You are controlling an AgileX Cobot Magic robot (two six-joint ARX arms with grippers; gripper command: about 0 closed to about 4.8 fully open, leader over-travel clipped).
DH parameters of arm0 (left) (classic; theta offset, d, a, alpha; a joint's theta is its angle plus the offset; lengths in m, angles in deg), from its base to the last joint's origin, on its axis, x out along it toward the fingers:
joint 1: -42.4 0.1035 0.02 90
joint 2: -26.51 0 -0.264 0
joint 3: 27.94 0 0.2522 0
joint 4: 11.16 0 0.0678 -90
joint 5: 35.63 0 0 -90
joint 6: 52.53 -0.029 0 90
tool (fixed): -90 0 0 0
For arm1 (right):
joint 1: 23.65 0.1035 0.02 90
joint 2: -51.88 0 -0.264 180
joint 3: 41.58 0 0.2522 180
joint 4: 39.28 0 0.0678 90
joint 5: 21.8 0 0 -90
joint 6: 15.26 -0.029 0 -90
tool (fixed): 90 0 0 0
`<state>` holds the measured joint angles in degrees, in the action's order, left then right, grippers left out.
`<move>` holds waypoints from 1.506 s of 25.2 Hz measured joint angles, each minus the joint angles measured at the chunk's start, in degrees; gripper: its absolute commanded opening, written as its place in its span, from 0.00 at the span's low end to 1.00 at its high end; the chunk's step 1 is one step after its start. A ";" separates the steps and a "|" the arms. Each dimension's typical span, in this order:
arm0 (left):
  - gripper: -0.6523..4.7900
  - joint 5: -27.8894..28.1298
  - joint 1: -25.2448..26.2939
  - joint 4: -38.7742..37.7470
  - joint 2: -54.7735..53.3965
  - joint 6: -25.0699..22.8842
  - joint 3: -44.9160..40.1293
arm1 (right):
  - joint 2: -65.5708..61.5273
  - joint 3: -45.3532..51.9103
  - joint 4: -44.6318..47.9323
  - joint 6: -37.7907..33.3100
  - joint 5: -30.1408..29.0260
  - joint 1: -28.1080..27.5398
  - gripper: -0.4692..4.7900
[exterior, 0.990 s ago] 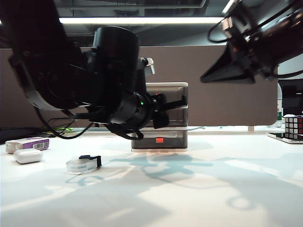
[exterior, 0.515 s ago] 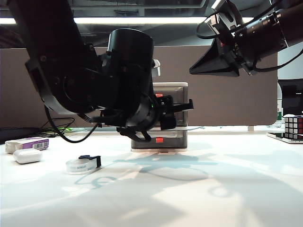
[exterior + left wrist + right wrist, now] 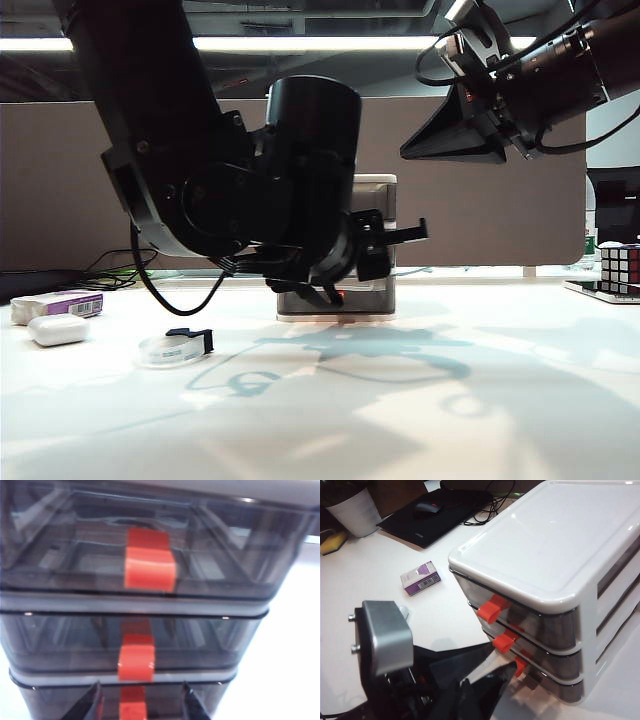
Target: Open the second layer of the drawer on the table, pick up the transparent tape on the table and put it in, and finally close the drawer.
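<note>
Drawers all look shut on the three-tier drawer unit point(image 3: 555, 580): in the left wrist view the three smoky fronts sit flush, each with its red-orange tab. Over the last second the left arm has swung rightward across the exterior view and closed in on the unit's front, so the left gripper point(image 3: 141, 705) now faces the stack at close range, its two dark fingers point(image 3: 90, 705) apart and straddling the lowest tab, just beneath the second layer point(image 3: 65, 640). The lowest tab sits level with the fingers, so no lift seems needed before any pinch. The right gripper point(image 3: 455, 135) has risen slightly and hangs high above and to the right of the unit; whether its fingers are apart I cannot tell. The transparent tape point(image 3: 175, 347) lies untouched on the white surface point(image 3: 500, 400), well left of the unit, near a white case point(image 3: 58, 329) and a purple-and-white box point(image 3: 60, 303). Opening has not begun.
</note>
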<state>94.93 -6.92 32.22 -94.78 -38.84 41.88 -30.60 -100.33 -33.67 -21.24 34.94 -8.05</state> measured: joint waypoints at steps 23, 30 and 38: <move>0.46 -0.90 1.57 2.82 -0.44 0.00 0.13 | 0.02 0.00 0.04 0.46 0.04 0.00 0.08; 0.46 -1.99 1.70 3.23 -0.68 0.02 0.13 | 0.02 0.00 0.02 0.48 0.04 0.00 0.08; 0.46 -4.31 2.23 2.64 -2.34 -0.17 3.15 | 0.02 0.00 -0.35 0.63 0.07 -0.02 0.08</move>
<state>90.62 -4.69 34.87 -97.12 -39.01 45.02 -30.58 -100.33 -34.02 -20.61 35.01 -8.07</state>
